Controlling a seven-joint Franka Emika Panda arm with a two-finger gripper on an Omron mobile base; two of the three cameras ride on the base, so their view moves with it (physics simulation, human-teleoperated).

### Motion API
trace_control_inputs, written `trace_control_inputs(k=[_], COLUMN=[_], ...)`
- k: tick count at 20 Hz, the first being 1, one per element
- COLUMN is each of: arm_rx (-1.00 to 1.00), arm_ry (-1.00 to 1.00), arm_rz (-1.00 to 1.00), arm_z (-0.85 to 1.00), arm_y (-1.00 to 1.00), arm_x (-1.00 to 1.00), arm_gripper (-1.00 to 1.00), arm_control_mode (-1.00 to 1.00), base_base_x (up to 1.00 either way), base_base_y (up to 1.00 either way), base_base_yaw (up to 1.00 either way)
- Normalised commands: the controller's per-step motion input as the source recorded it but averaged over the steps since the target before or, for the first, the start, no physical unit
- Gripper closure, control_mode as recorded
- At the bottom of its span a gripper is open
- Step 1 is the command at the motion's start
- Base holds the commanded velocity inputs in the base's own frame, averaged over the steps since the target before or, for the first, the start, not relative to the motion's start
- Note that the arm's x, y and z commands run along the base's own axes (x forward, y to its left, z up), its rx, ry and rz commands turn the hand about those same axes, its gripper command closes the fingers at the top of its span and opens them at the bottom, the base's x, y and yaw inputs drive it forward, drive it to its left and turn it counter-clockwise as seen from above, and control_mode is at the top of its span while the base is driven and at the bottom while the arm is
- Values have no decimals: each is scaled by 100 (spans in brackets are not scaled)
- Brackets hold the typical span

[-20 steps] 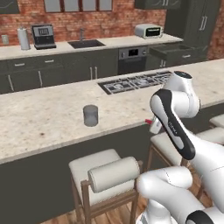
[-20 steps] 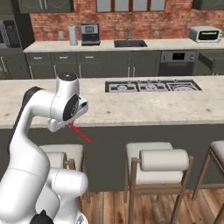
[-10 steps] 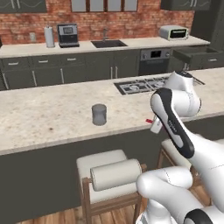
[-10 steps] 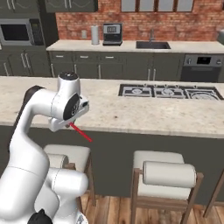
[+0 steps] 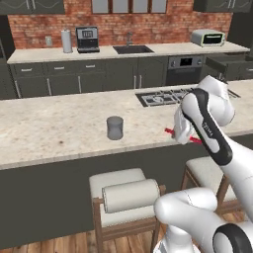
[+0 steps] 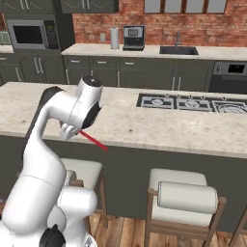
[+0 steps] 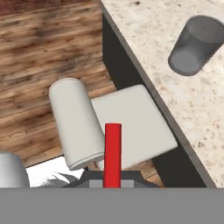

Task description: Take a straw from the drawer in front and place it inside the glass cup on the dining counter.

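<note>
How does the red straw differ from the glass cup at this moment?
The straw is thin, opaque red and slanted, held in the shut claw; the glass cup is squat, grey, translucent and upright. The straw hangs at the dining counter's edge; the cup stands on its top. Only the cup is round in section.

2 rear views (shared dining counter [image 5: 59, 128])

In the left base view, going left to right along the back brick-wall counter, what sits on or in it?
Paper towel roll → coffee machine → sink with its tap → toaster oven.
</note>
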Motion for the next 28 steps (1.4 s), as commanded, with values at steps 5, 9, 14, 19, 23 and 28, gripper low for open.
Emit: trace_control_inputs(k=[5, 9, 14, 19, 23, 28], arm_rx=[26, 24, 21, 23, 25, 21], arm_ry=[-6, 0, 0, 1, 1, 0], arm_rz=[21, 9, 5, 4, 6, 3], arm_z=[76, 71, 49, 36, 29, 39], arm_y=[0, 12, 44, 39, 36, 39], arm_x=[0, 0, 0, 0, 0, 0], arm_gripper=[100, 100, 100, 100, 100, 100], arm_control_mode=[-100, -100, -100, -100, -100, -100], base_base_x=[0, 0, 0, 0, 0, 0], base_base_y=[0, 0, 0, 0, 0, 0], base_base_yaw=[0, 0, 0, 0, 0, 0])
